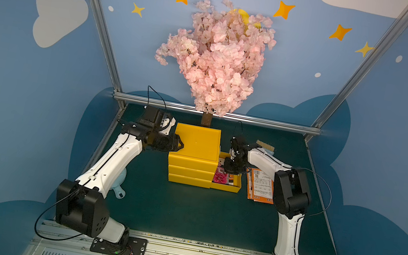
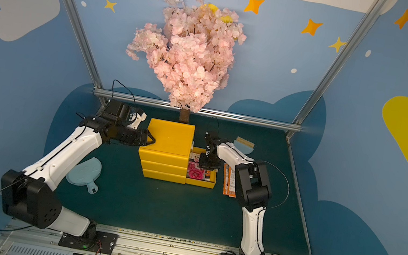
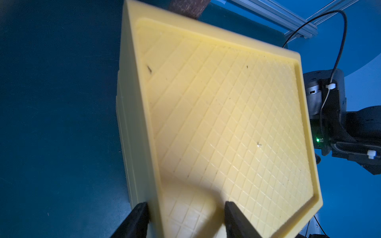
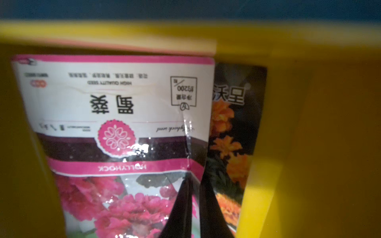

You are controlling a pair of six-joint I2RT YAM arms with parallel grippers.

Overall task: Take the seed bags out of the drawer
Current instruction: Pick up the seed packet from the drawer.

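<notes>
Dark green tabletop (image 1: pixel 182 209): my right gripper (image 4: pixel 195 185), inside the open yellow drawer (image 1: pixel 226 187), pinches the magenta seed bag (image 4: pixel 115 123) by its edge. My left gripper (image 3: pixel 185 208) straddles the cabinet (image 1: pixel 195 143) top's rim, jaws slightly parted.

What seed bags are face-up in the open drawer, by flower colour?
magenta-flower seed bag: 1
orange-flower seed bag: 1
Total: 2 showing in the drawer; anything underneath them is hidden.
</notes>
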